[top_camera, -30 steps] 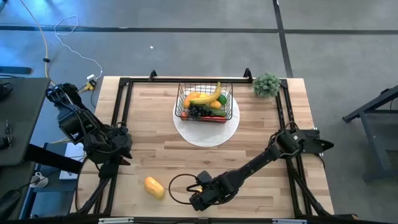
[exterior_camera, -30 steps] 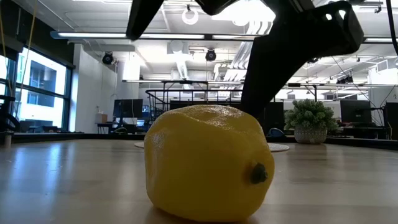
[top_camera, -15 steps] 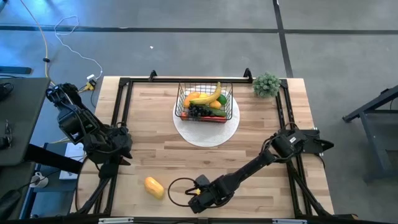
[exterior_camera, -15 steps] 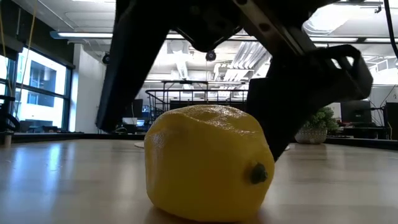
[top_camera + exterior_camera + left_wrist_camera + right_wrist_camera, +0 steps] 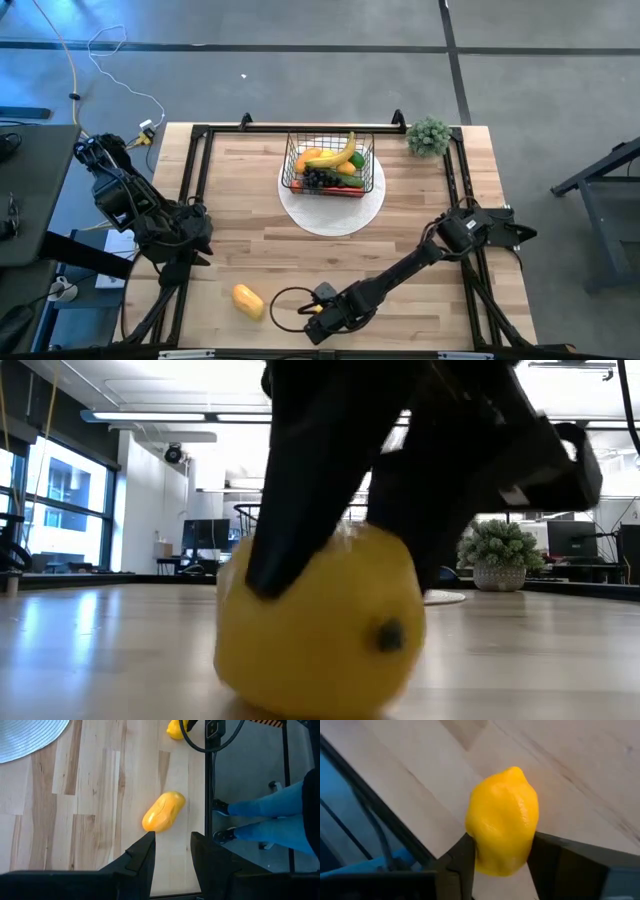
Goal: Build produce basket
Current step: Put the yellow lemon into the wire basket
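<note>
Lemon (image 5: 502, 820) clamped between right pincer (image 5: 501, 851) fingers

No text, label, brand, number or sign can be read anywhere.

Round white disc (image 5: 330, 212) on wooden table (image 5: 400, 255), bushy green plant (image 5: 428, 135) at far corner, person's jeans-clad legs (image 5: 270, 820)

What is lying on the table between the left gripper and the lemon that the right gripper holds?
Only the orange mango lies between the left gripper and the lemon in the right gripper; the high view shows it.
</note>
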Controlling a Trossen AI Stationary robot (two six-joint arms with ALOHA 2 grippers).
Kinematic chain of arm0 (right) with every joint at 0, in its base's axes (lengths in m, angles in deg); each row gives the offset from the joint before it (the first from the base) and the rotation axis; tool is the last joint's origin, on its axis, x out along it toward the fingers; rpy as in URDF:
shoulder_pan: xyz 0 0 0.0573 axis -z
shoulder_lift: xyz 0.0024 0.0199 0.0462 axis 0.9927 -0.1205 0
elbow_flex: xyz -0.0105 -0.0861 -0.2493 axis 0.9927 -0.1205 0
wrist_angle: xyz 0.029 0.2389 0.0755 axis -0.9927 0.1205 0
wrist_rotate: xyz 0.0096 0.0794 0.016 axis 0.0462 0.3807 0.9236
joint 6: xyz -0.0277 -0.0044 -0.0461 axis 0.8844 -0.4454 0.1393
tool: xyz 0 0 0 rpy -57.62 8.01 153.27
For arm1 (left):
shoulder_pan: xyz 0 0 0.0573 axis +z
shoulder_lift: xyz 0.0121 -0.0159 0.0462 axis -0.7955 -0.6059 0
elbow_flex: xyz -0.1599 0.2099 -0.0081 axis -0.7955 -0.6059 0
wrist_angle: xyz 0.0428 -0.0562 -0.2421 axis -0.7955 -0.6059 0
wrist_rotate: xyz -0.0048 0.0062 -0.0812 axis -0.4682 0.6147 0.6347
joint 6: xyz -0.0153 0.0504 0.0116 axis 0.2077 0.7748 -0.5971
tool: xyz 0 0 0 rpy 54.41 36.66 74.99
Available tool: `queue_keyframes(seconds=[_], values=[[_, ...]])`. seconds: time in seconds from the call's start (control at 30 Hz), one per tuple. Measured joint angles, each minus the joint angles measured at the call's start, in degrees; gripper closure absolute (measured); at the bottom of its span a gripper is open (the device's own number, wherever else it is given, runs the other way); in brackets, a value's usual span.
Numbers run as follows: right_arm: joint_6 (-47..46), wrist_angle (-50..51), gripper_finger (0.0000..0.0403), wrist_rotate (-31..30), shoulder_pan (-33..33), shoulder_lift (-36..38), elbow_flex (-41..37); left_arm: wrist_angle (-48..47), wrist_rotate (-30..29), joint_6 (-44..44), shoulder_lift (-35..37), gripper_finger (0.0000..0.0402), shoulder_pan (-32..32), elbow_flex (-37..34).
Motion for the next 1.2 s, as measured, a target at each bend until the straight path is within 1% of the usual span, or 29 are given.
queue_keyframes(seconds=[0.07, 0.23, 0.37, 0.57, 0.7, 0.8, 0.93, 1.07, 1.2], values=[[1.7, 0.2, 0.0292, -0.2, 0.3, 0.8, 0.0, 0.0, 0.0, 0.0, 0.0, 0.0289, 0.0, 0.0], [5.9, 3.1, 0.0292, -2.5, 2.5, 3.8, 0.0, 0.0, 0.1, 0.6, 0.0, 0.0289, 0.0, 0.0], [10.5, 5.5, 0.0284, -4.5, 5.3, 6.9, 0.0, 0.0, 0.4, 1.8, 0.0, 0.0289, 0.0, 0.0], [19.5, 7.8, 0.0288, -7.6, 10.3, 12.0, 0.0, 0.0, 0.4, 1.5, 0.0, 0.0289, 0.0, 0.0], [26.7, 8.9, 0.0288, -8.1, 14.4, 15.1, 0.0, 0.0, 0.6, 1.5, 0.0, 0.0283, 0.0, 0.0], [32.0, 9.2, 0.0288, -8.0, 17.6, 17.2, 0.0, -0.1, 0.8, 0.1, 0.0, 0.0268, 0.0, 0.0], [37.8, 11.4, 0.0288, -7.9, 21.9, 19.7, 0.0, -2.4, 0.0, -2.1, 0.0, 0.0237, 0.0, 0.0], [41.8, 15.9, 0.0288, -8.5, 26.1, 22.1, 0.0, -7.2, -3.3, -4.0, -0.4, 0.0199, 0.5, 0.0], [44.6, 20.0, 0.0288, -9.4, 30.1, 23.8, 0.0, -12.2, -6.0, -5.2, -0.5, 0.0165, 2.4, 0.0]])
